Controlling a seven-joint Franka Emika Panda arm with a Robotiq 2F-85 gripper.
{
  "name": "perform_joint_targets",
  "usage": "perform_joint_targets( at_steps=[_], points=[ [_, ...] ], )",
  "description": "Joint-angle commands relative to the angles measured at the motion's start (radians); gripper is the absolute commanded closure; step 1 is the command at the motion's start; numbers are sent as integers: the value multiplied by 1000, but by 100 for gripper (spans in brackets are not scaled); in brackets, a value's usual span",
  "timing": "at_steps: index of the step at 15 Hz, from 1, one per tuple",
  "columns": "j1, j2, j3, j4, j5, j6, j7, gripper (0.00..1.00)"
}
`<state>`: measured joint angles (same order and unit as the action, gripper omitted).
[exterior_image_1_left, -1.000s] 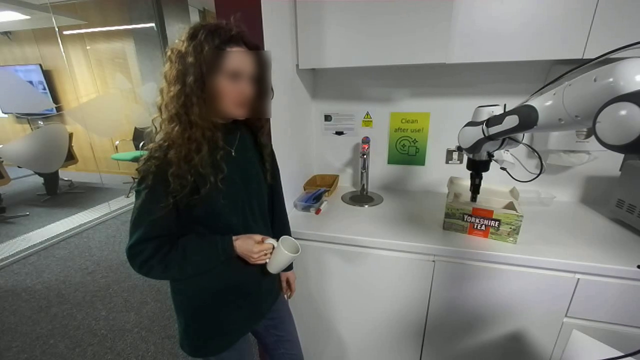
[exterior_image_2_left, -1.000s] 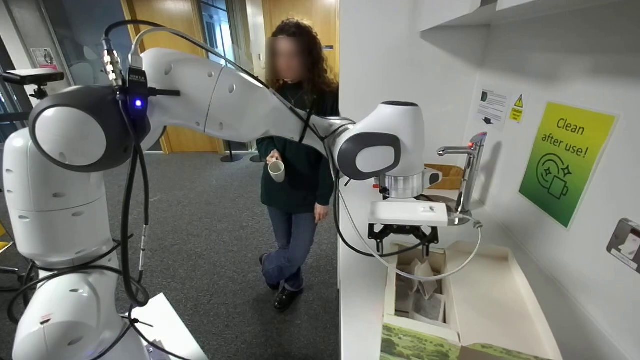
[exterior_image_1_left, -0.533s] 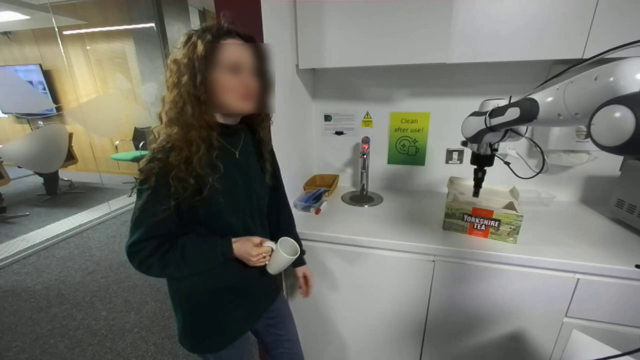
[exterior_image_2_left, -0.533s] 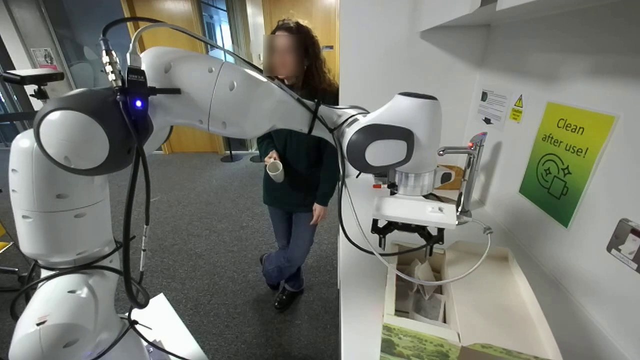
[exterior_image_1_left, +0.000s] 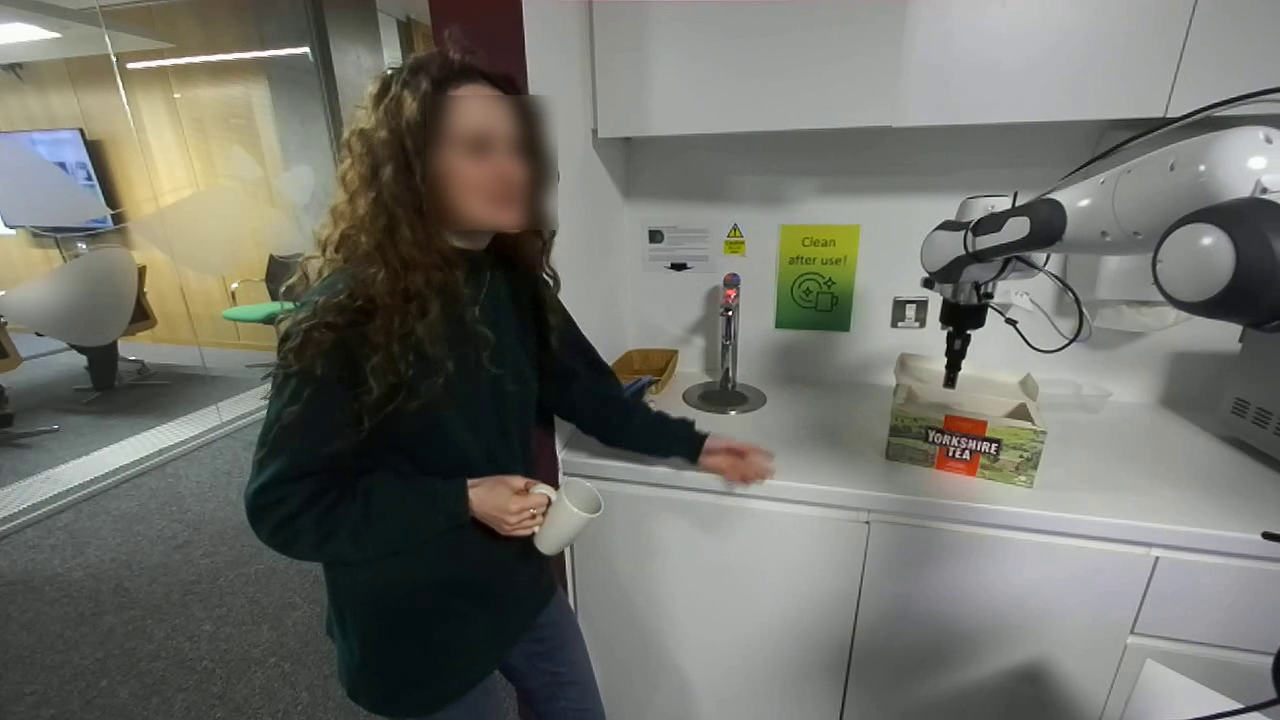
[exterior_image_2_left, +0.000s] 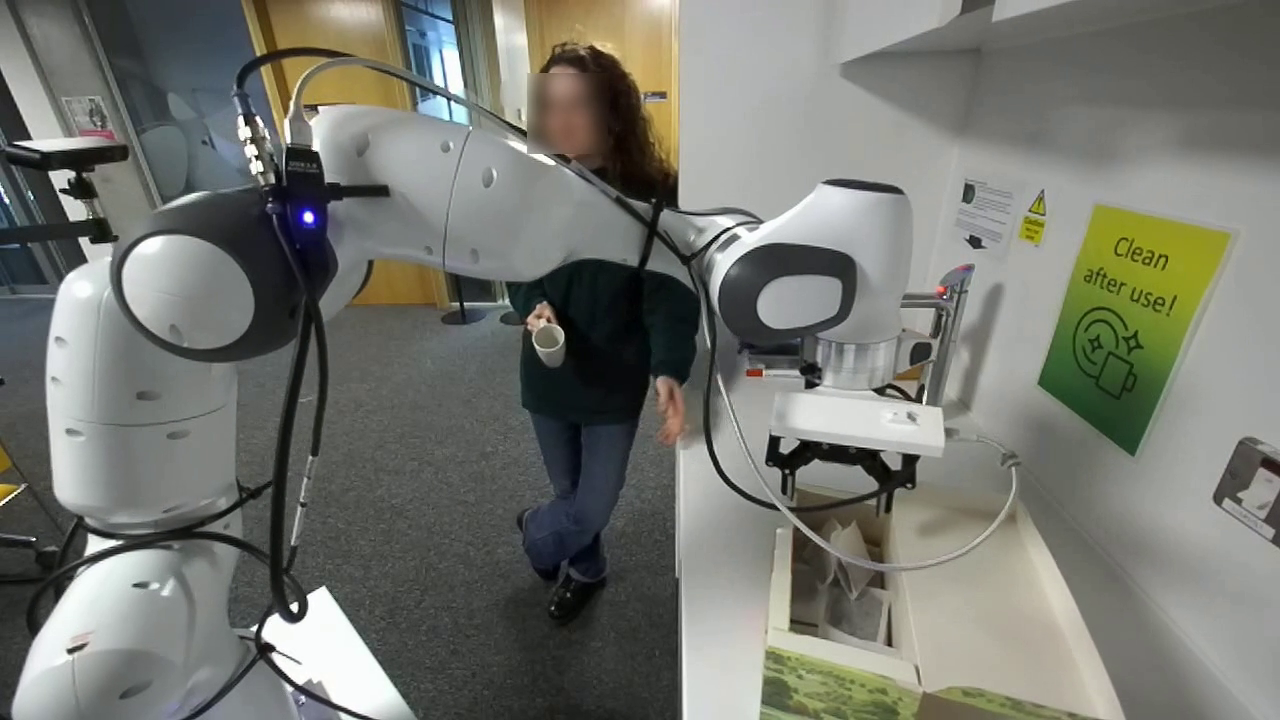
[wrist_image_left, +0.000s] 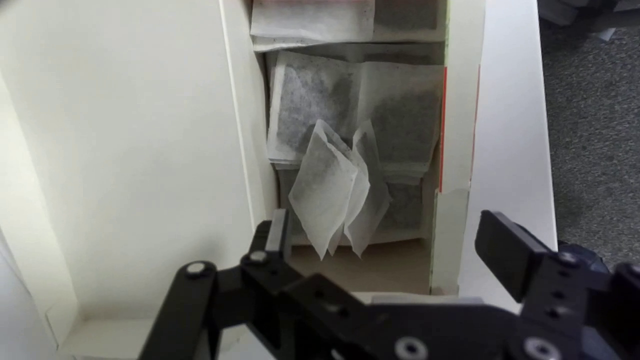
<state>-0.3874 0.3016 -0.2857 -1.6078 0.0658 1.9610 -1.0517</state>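
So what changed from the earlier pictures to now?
The woman has swung her left hand forward from her side, toward the counter. The open fingers, holding nothing, shifted toward the back wall. Nothing was gripped or released. Unchanged: the mug in her right hand and the Yorkshire Tea box standing open on the counter.

Clearance over the tea box (exterior_image_1_left: 965, 445)
In the wrist view, the opening is allowing passage down beneath the gripper (wrist_image_left: 382, 227). The open lid (wrist_image_left: 135, 165) is obstructing 9 o'clock; the front wall (wrist_image_left: 461, 125) is bounding 3 o'clock; tea bags (wrist_image_left: 325, 195) are standing up between. A gap is lying between these and the end wall (wrist_image_left: 425, 299) at 6 o'clock. In an exterior view, a pale cable (exterior_image_2_left: 900, 567) is looping at 6 o'clock from the gripper.
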Motion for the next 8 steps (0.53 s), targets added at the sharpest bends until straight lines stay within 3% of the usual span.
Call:
perform_joint_targets(
  at_steps=[1,5,8],
  points=[
    [-38,64,27,96,18,-35,-21,0],
    [-51,103,38,143,13,-36,-8,0],
    [-41,113,27,140,-17,86,86,0]
  ],
)
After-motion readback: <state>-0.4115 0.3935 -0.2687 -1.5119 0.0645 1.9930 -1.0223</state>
